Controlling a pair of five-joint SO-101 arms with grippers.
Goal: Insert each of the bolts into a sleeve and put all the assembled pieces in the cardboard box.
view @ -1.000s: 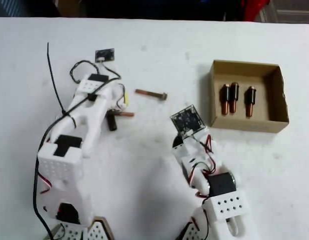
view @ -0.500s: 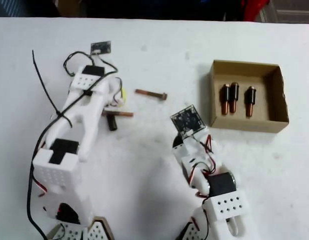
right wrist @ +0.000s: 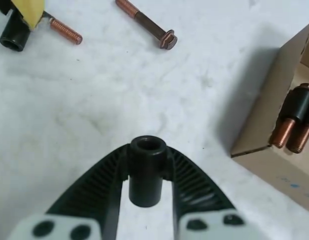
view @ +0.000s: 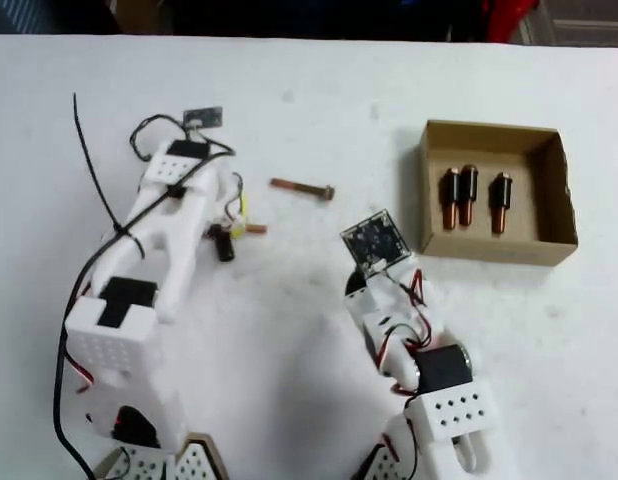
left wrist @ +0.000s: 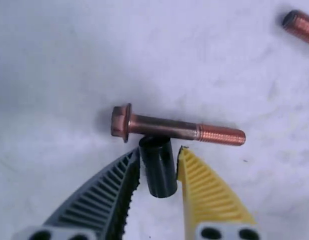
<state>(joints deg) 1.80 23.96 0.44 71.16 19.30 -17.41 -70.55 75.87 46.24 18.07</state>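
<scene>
I am gripping a black sleeve with my left hand. The grey finger and the yellow finger are pressing against its two sides, and the sleeve is lying low on the white counter. A copper bolt is lying crosswise on the counter, right at the open end of this sleeve. Its shaft is touching the sleeve's rim, with its flanged head on the grey finger's side and its threaded end past the yellow finger.

A second bolt is lying loose on the counter a little farther back, apart from both hands.

My right hand is clamping a second sleeve between its two black fingers. The bore is pointing away from the wrist, and the sleeve is hanging just above the counter.

The cardboard box is sitting near my right hand, on its outer side. Three finished pieces are lying side by side in it, each a copper bolt with a black sleeve on it.
</scene>
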